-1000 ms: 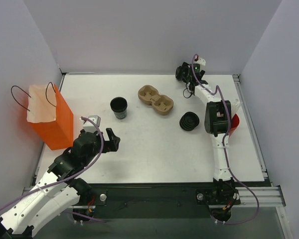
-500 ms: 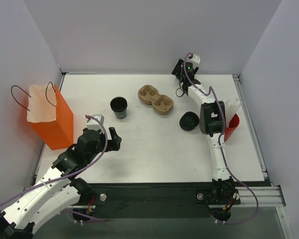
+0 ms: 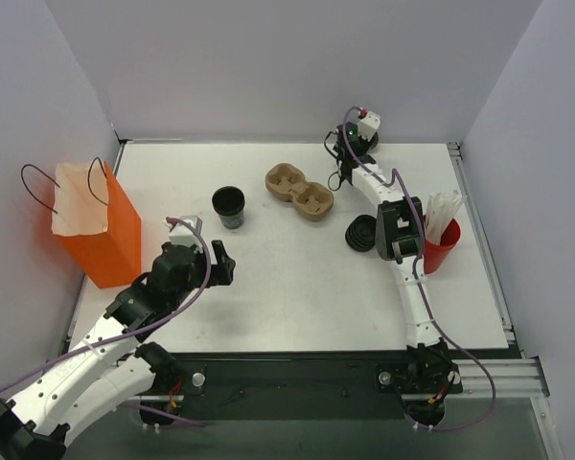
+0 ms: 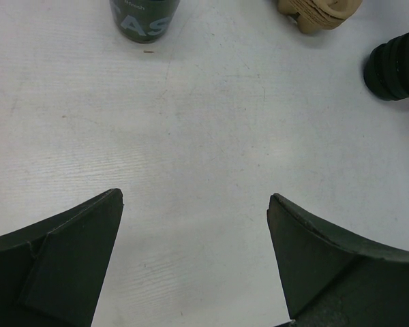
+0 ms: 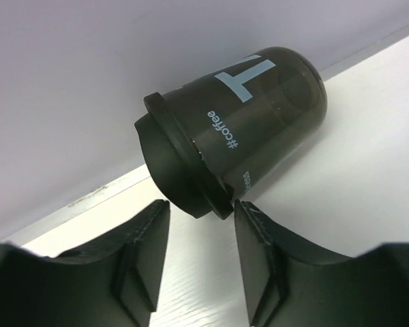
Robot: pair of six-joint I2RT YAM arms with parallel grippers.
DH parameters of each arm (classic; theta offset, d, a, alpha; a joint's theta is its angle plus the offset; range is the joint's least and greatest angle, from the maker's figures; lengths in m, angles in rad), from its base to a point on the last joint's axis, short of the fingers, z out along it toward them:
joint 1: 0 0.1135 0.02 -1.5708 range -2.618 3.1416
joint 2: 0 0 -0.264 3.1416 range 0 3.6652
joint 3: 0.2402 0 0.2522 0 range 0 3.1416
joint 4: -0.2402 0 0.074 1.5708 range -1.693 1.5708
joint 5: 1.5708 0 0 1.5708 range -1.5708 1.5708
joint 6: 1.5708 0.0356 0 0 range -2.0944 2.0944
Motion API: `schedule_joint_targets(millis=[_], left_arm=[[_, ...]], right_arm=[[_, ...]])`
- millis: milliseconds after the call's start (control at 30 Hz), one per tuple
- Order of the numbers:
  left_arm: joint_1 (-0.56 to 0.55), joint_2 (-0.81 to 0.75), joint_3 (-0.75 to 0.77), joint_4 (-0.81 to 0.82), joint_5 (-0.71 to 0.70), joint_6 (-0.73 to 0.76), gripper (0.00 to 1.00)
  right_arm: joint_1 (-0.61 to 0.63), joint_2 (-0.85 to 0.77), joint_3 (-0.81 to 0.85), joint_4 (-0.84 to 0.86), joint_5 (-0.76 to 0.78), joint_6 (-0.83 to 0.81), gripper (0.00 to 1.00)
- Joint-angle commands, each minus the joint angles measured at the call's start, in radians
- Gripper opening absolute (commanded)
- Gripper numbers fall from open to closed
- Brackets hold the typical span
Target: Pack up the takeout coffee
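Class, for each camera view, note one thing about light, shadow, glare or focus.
Top external: soft, even light, with only a faint shadow on the table beside the left arm. Left wrist: the table grain is sharp, the left gripper's fingers dark and soft-edged. Right wrist: the lettering on the takeout coffee is crisp, with a mild sheen on its side; the right gripper's fingers are dim and slightly blurred.

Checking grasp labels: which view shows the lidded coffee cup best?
Right wrist: the lidded cup sits large and sharp, lid and #coffee print clear, just ahead of the right tool. Top external: the tool largely hides it. Left wrist: absent; only the lidless cup shows.
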Motion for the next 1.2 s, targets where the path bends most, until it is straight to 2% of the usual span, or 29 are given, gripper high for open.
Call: schedule_joint_targets(millis=[0, 167, 367, 467, 533, 567, 600, 667, 700, 800, 967, 1100, 1167], left_arm=[[0.008, -0.013, 0.040, 0.063, 0.006, 0.010, 0.97], [0.011, -0.039, 0.030, 0.069, 0.023, -0.002, 0.97], [0.014, -0.065, 0.005, 0.083, 0.046, -0.025, 0.97], [0.016, -0.073, -0.001, 0.086, 0.043, -0.025, 0.97], [0.016, -0.075, -0.001, 0.089, 0.043, -0.024, 0.97], [0.016, -0.075, -0.001, 0.090, 0.044, -0.022, 0.97], [0.016, -0.073, -0.007, 0.093, 0.046, -0.022, 0.97], [0.017, -0.073, -0.013, 0.104, 0.053, -0.024, 0.97], [0.017, -0.070, -0.015, 0.107, 0.056, -0.022, 0.97], [0.017, -0.065, -0.009, 0.107, 0.061, -0.013, 0.97], [0.022, -0.075, -0.013, 0.095, 0.050, 0.005, 0.97], [0.025, -0.053, -0.010, 0.101, 0.050, 0.019, 0.97], [0.027, -0.030, 0.000, 0.104, 0.049, 0.035, 0.97]], right_arm=[[-0.015, -0.063, -0.041, 0.071, 0.052, -0.048, 0.39], [-0.029, -0.168, -0.256, 0.243, -0.017, -0.146, 0.26], [-0.041, -0.315, -0.445, 0.338, -0.138, -0.229, 0.00], [-0.049, -0.418, -0.534, 0.340, -0.254, -0.252, 0.00], [-0.059, -0.467, -0.546, 0.289, -0.331, -0.254, 0.12], [-0.062, -0.478, -0.545, 0.272, -0.344, -0.251, 0.20], [-0.067, -0.486, -0.534, 0.225, -0.361, -0.248, 0.31], [-0.082, -0.479, -0.473, 0.168, -0.425, -0.246, 0.44], [-0.087, -0.468, -0.447, 0.113, -0.466, -0.252, 0.60], [-0.121, -0.407, -0.324, -0.008, -0.563, -0.278, 0.82], [-0.191, -0.268, -0.117, -0.131, -0.603, -0.234, 0.87], [-0.228, -0.216, -0.115, -0.052, -0.576, -0.131, 0.86], [-0.230, -0.189, -0.102, -0.024, -0.578, -0.131, 0.87]])
